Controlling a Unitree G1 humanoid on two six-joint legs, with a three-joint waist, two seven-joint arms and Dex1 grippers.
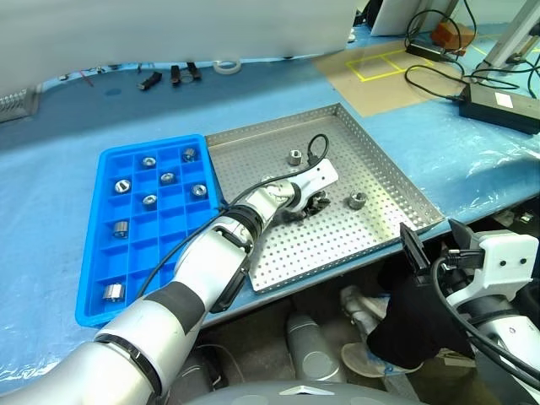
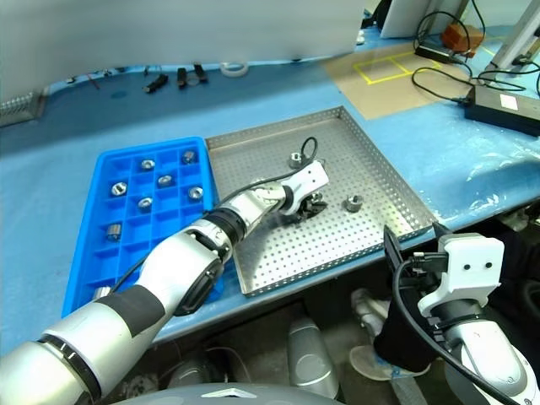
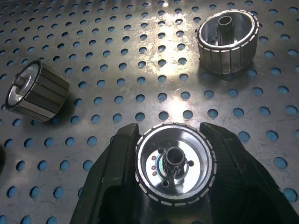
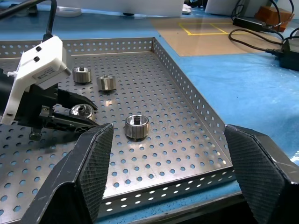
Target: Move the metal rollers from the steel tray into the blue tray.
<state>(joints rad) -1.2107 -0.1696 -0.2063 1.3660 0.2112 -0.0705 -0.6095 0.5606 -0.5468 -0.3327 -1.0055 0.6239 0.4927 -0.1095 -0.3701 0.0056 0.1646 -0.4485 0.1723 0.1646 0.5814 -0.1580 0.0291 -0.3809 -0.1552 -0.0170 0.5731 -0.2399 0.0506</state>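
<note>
Left wrist view shows the left end effector (image 3: 175,172) pinching one shiny silver metal roller (image 3: 175,169) between its black fingers on the perforated square steel tray (image 1: 371,169) at frame centre. Loose rollers (image 1: 357,201) lie nearby; the right end effector (image 4: 173,172), lower right, stands spread. Bright blue compartmented plastic tray (image 1: 93,253) sits left, holding more rollers.

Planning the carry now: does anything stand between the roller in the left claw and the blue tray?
Only the steel tray's low rim lies between the gripped roller and the blue tray. The left claw must lift over it.
</note>
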